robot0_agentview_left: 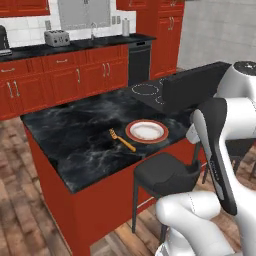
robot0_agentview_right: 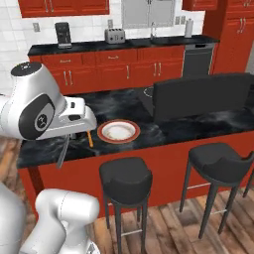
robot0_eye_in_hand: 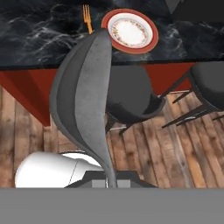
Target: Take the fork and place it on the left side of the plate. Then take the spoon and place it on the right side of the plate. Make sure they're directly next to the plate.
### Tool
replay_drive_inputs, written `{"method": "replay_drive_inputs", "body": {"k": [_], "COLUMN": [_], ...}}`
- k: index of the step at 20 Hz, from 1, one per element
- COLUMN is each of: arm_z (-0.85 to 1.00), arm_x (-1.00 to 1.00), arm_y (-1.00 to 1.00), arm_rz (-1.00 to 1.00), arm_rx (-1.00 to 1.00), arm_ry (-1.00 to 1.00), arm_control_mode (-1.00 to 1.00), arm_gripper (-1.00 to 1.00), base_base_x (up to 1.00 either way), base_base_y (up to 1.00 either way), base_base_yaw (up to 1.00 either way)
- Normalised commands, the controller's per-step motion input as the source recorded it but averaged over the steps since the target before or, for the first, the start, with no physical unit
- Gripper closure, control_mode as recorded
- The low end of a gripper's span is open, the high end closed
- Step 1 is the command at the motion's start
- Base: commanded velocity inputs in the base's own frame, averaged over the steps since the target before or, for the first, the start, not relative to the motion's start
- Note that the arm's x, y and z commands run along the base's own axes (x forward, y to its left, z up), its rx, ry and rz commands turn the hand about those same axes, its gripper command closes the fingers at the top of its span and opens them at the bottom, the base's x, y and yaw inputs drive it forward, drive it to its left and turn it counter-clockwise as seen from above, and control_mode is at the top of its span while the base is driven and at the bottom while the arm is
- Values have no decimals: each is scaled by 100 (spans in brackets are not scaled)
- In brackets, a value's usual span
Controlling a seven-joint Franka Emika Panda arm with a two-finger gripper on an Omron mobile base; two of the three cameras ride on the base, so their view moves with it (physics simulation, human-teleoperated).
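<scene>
The fingers pinch the spoon [robot0_eye_in_hand: 83, 100] by its handle, bowl jutting ahead. Beyond it the plate [robot0_eye_in_hand: 148, 43] lies on the counter, fork [robot0_eye_in_hand: 87, 19] just to its left. Carry the spoon over, set it against the plate's right rim.

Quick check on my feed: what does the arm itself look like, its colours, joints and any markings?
The arm is glossy white with rounded, bulbous links and dark grey to black bands at the joints. One joint cap in the right base view is dark with a small white mark. No cables show. The end effector's mount looks boxy and white.
</scene>
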Motion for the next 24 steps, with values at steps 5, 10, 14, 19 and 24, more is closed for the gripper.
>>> {"method": "replay_drive_inputs", "body": {"k": [5,10,14,19,24], "arm_z": [0,0,0,0,0], "arm_x": [0,0,0,0,0], "arm_y": [0,0,0,0,0], "arm_rz": [0,0,0,0,0], "arm_rx": [0,0,0,0,0], "arm_ry": [0,0,0,0,0], "arm_control_mode": [100,100,100,100,100], "arm_gripper": [100,100,100,100,100], "base_base_x": [3,4,5,6,17], "base_base_y": [-63,-64,-70,-85,-83], "base_base_yaw": [40,39,37,30,22]}}
